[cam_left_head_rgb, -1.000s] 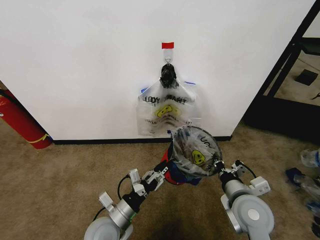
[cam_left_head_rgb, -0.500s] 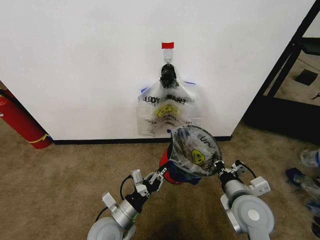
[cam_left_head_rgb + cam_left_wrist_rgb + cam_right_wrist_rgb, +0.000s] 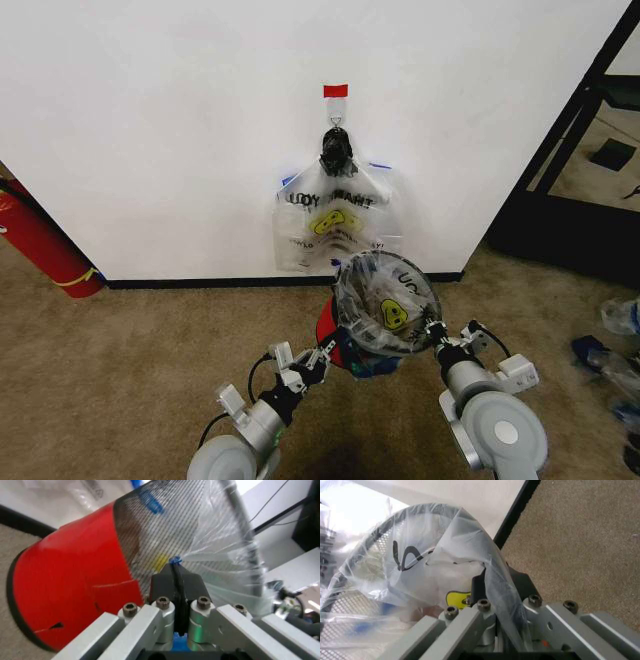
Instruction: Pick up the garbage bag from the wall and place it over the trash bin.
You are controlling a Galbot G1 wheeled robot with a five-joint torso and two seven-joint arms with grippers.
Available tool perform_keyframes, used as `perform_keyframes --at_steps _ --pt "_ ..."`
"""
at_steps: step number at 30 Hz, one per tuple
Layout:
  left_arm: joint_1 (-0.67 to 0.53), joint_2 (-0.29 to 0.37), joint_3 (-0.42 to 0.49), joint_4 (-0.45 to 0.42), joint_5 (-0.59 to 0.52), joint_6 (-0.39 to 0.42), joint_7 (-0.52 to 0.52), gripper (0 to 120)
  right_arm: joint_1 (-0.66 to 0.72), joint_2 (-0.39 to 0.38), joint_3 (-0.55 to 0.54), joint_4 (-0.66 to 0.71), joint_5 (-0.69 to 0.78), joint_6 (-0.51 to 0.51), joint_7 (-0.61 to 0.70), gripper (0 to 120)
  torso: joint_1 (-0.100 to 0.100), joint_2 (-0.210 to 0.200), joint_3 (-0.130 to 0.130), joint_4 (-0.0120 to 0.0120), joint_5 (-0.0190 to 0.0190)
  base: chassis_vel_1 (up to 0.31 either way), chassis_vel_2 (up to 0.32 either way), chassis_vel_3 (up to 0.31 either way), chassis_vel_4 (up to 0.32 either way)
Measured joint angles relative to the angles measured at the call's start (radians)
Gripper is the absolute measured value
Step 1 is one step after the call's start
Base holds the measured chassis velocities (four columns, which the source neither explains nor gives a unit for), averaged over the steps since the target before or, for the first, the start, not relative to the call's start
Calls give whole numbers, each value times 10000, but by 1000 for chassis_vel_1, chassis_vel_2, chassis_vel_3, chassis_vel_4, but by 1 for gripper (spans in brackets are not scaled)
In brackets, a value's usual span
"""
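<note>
Jaws of both grippers, left gripper [image 3: 322, 357] and right gripper [image 3: 434, 336], pinch opposite edges of the garbage bag [image 3: 388, 303], stretched across the trash bin [image 3: 335, 335]; beyond, the wall [image 3: 180, 130].

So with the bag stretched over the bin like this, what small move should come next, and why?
Probably draw the left tool a little lower down the bin's side. The garbage bag already spans the trash bin mouth, and the right tool pinches its film at the right side of the rim. The left tool is shut on a blue handle against the mesh wall, so that edge looks only partly seated.
</note>
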Motion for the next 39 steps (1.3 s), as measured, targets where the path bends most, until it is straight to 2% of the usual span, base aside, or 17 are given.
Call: perform_keyframes --at_steps 8,15,19,22,27,30,31,35,36,39 --pt "24 -152 411 177 840 144 -299 0 -52 133 -175 53 -141 -4 -46 0 0 0 0 0 0 0 0 0 0" --pt "-146 -206 201 81 743 109 -662 0 -77 86 -191 2 -185 -5 -71 0 -1 0 0 0 0 0 0 0 0" --pt "-212 -77 -204 32 998 304 -900 16 -49 64 -192 -46 -184 -6 -71 0 -1 0 0 0 -1 0 0 0 0" --pt "-222 -38 -366 78 1108 465 -1034 21 -26 53 -192 -62 -181 -6 -71 0 -1 0 0 0 0 0 0 0 0" --pt "-35 168 -941 38 1123 604 -1036 45 59 3 -188 -190 -154 -2 -63 0 -1 0 0 1 -1 0 0 0 0" --pt "9 192 -989 15 1127 603 -989 50 79 -3 -175 -207 -120 -1 -54 0 -1 0 0 1 0 0 0 0 0" --pt "35 180 -993 15 1143 593 -961 58 85 -5 -174 -206 -95 0 -49 0 -1 0 0 1 -1 0 0 0 0" --pt "4 55 -947 42 1092 473 -882 73 68 -6 -184 -187 -81 0 -47 0 -1 0 0 -1 -2 0 0 0 0" --pt "4 55 -947 42 1092 473 -882 73 68 -6 -184 -187 -81 0 -47 0 -1 0 0 -1 -2 0 0 0 0" --pt "147 222 -1148 -203 714 432 -606 86 93 -44 -99 -354 -68 12 -48 0 0 0 0 -1 0 0 0 0 0"
